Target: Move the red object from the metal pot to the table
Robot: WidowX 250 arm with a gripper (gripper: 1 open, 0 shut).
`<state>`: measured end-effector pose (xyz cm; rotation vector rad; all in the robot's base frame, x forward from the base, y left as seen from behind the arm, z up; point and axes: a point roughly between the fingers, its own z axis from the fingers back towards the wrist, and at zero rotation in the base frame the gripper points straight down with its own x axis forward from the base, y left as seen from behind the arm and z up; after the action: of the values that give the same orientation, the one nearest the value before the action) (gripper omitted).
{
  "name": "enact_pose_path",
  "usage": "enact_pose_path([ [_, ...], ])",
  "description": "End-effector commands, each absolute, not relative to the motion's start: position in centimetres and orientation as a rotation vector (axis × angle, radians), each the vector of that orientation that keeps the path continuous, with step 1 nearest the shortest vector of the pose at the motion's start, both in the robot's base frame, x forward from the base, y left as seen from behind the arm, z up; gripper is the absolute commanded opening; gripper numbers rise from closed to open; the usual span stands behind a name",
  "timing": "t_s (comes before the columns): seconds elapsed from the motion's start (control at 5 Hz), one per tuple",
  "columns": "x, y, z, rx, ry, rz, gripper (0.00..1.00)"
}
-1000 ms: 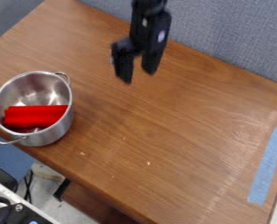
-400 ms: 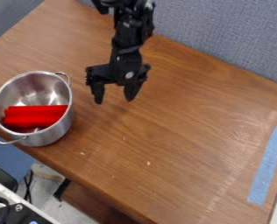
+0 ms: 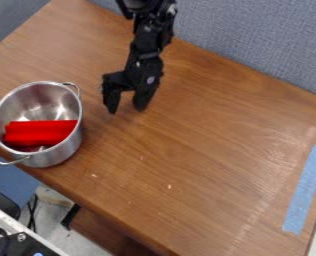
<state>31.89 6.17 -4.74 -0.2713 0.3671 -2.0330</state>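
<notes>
Red object (image 3: 41, 131) inside metal pot (image 3: 54, 100)

A grey-blue fabric wall (image 3: 261, 35) stands behind the wooden surface.

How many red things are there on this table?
1. A single red block lies inside the metal pot at the left edge of the table. Nothing else red shows; the pot's wall could hide something small.

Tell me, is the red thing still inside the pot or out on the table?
Inside. The red object lies at the bottom of the metal pot, with the shiny wall all around it. The open pincer is off to its right, holding nothing.
</notes>
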Motion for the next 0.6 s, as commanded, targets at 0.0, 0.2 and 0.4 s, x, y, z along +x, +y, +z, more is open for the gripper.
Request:
enact_pose_path([
  [0.0,33.7,8.0,-5.2,-0.239,0.433,-1.909,1.0],
  [0.2,32.1,9.6,-4.4,-0.226,0.445,-1.922,1.0],
  [0.4,30.5,11.3,-3.5,-0.213,0.459,-1.926,1.0],
])
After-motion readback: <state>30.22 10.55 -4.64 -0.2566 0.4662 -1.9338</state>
